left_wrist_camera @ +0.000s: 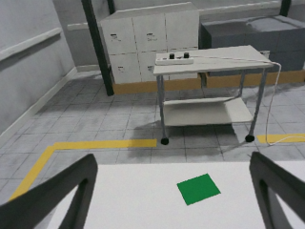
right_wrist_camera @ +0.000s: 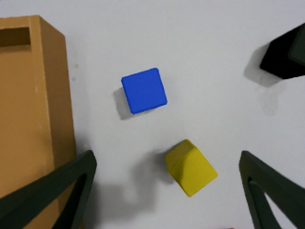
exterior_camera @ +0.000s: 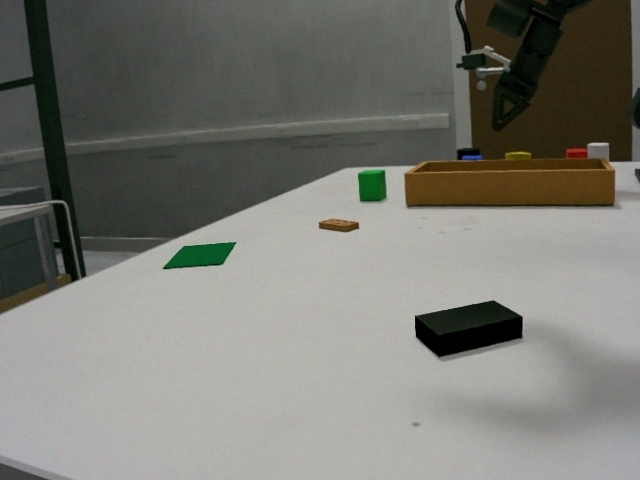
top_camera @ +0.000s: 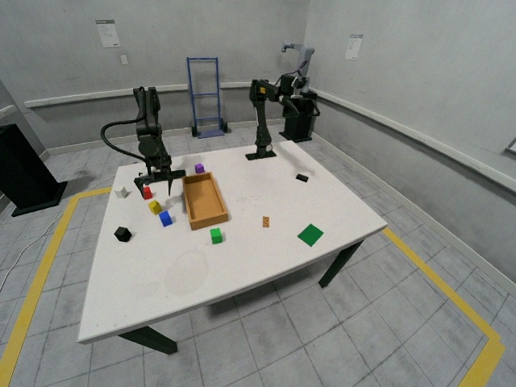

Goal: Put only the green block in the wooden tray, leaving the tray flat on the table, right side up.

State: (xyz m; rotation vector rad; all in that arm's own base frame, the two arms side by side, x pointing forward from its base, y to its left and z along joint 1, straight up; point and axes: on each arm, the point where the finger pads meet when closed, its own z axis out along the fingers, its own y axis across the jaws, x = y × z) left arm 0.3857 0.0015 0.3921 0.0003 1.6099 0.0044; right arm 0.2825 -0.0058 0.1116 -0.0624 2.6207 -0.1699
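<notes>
The green block (top_camera: 215, 235) stands on the table just in front of the near end of the wooden tray (top_camera: 204, 200); it also shows in the exterior view (exterior_camera: 372, 184), left of the tray (exterior_camera: 509, 181). The tray lies flat, right side up and empty. My right gripper (top_camera: 154, 185) is open and empty, hovering left of the tray over the yellow block (right_wrist_camera: 191, 167) and the blue block (right_wrist_camera: 144, 90). My left gripper (top_camera: 301, 109) is open and empty, held high at the back of the table; its wrist view (left_wrist_camera: 172, 162) looks across the table.
A red block (top_camera: 147, 192), white block (top_camera: 120, 191) and black cube (top_camera: 122, 234) lie left of the tray, a purple block (top_camera: 199, 168) behind it. A flat green square (top_camera: 310, 235), a small brown piece (top_camera: 265, 221) and a flat black block (top_camera: 301, 177) lie on the right half.
</notes>
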